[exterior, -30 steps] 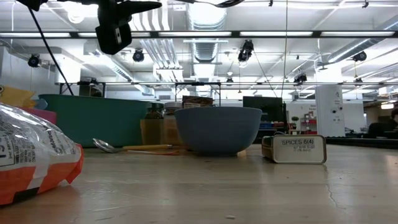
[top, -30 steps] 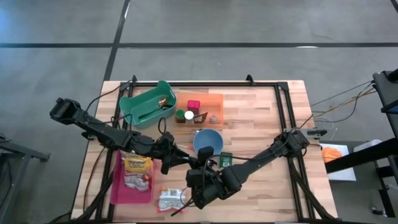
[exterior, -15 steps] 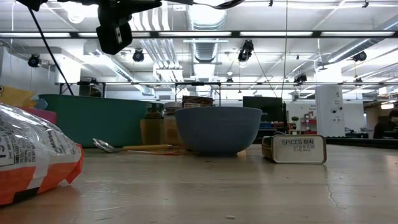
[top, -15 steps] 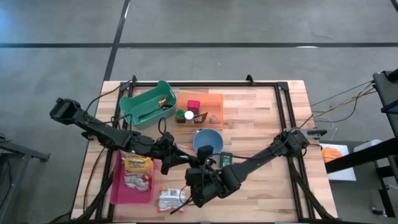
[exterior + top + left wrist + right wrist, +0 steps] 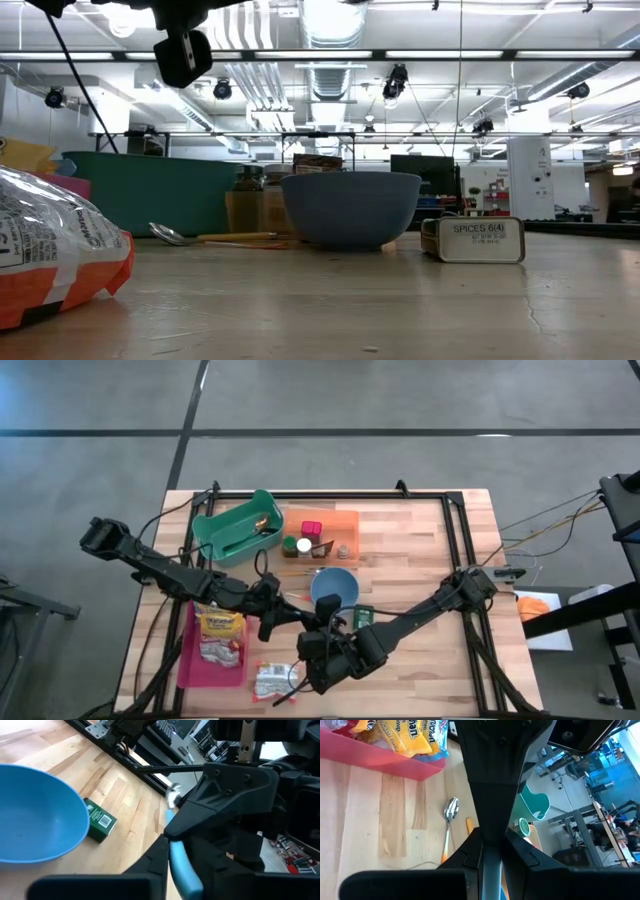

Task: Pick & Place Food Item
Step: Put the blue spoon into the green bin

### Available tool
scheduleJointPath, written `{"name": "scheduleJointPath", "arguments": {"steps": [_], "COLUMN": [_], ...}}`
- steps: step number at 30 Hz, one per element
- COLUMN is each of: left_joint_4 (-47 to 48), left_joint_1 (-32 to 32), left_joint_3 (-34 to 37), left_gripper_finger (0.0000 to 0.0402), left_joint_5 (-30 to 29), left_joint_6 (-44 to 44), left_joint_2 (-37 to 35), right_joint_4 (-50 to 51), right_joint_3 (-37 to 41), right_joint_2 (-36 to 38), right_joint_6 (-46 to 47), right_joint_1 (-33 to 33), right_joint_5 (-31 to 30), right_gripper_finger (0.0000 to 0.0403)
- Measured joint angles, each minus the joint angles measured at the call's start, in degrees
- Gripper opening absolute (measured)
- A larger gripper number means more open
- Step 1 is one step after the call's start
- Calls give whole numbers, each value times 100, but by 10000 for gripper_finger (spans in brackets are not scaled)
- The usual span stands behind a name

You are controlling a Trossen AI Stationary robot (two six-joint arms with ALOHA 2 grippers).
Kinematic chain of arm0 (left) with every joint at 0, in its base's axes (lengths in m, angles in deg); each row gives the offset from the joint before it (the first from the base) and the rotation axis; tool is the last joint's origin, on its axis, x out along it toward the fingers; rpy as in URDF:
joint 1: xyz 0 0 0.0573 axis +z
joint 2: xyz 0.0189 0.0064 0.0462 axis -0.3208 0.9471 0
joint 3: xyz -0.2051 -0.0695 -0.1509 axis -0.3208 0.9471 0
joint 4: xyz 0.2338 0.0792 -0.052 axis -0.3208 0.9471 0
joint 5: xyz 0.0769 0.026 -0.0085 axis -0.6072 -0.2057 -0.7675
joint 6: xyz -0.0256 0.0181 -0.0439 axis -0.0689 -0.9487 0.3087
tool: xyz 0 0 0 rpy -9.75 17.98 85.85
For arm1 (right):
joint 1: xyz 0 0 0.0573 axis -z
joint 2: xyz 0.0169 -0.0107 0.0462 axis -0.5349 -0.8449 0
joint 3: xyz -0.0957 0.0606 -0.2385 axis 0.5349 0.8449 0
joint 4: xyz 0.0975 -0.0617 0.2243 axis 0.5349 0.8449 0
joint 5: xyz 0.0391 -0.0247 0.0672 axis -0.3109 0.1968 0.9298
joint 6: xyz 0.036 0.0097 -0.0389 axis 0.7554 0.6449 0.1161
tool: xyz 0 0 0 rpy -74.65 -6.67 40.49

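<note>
Wooden bench (image 5: 420,540) under me: my left gripper (image 5: 295,615), its jaws barely apart, meets my pressed-together right gripper (image 5: 312,643); snack packet (image 5: 270,682) lies just near-left.

Snack packet (image 5: 271,682): white-and-orange, flat on worktop (image 5: 420,540), near edge.
Yellow candy bag (image 5: 219,624): flat in pink tray (image 5: 192,666).

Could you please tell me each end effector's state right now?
Left end effector: closed on blue handle.
Right end effector: closed on the blue handle too.
</note>
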Motion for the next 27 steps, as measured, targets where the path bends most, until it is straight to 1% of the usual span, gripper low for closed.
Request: {"name": "scheduleJointPath", "arguments": {"steps": [2,8,10,14,17,19,22,27], "left_joint_4": [31,28,22,-48,-33,-32,-17,-13], "left_joint_1": [2,-2,-2,-7,-7,-7,-7,-7], "left_joint_3": [0,2,2,0,0,0,0,0], "left_gripper_finger": [31,28,28,28,28,28,28,28], "left_joint_5": [19,47,81,135,129,125,125,76], "left_joint_6": [-36,-174,-190,-312,-343,-397,-486,-755], "left_joint_2": [0,0,0,5,4,3,-24,-188], "right_joint_4": [12,-7,-20,-79,-63,-59,-52,-48], "right_joint_3": [0,0,0,-2,-2,-2,-2,-2], "right_joint_2": [0,0,0,0,0,3,57,276], "right_joint_6": [7,20,36,307,345,363,555,768], "right_joint_1": [0,-2,-2,5,4,-39,-138,-409], "right_joint_5": [10,18,33,55,50,27,-135,-902], "right_gripper_finger": [35,36,56,126,178,203,223,229]}}
